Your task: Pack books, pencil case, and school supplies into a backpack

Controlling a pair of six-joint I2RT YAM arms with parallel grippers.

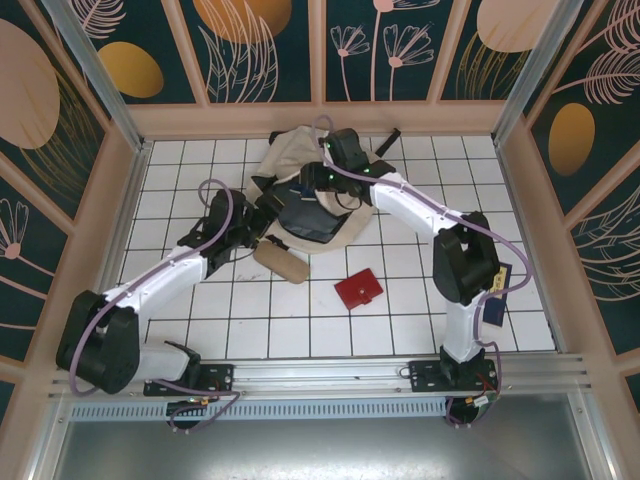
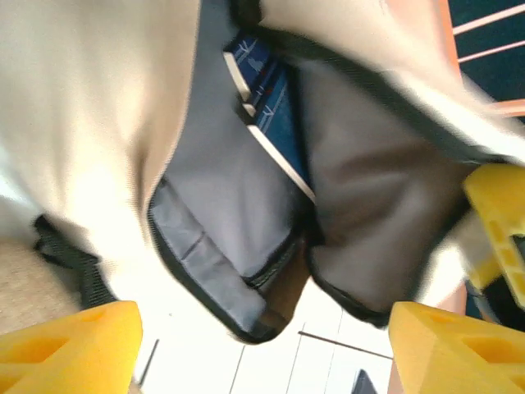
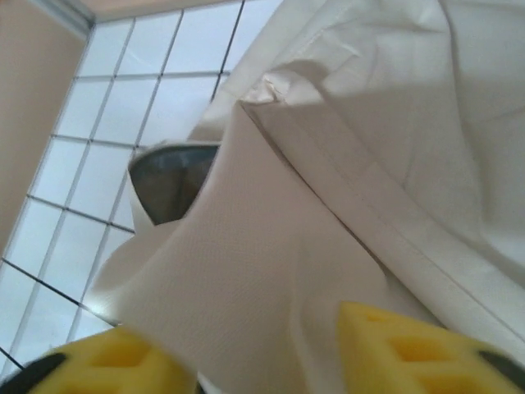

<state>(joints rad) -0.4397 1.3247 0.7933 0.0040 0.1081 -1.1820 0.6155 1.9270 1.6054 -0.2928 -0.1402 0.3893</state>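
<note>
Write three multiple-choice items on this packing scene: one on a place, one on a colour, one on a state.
1. Where is the red case relative to the backpack?
A inside it
B on the tiled table, apart from it
C on top of it

2. What colour is the pencil case?
A green
B white
C tan-brown

3. What state is the backpack in?
A zipped shut
B open and empty
C open, with blue books inside

Answers:
1 B: the top view shows it on bare tiles, clear of the backpack.
2 C: it reads tan-brown next to the cream fabric.
3 C: the left wrist view looks through the opening at the books.
</note>
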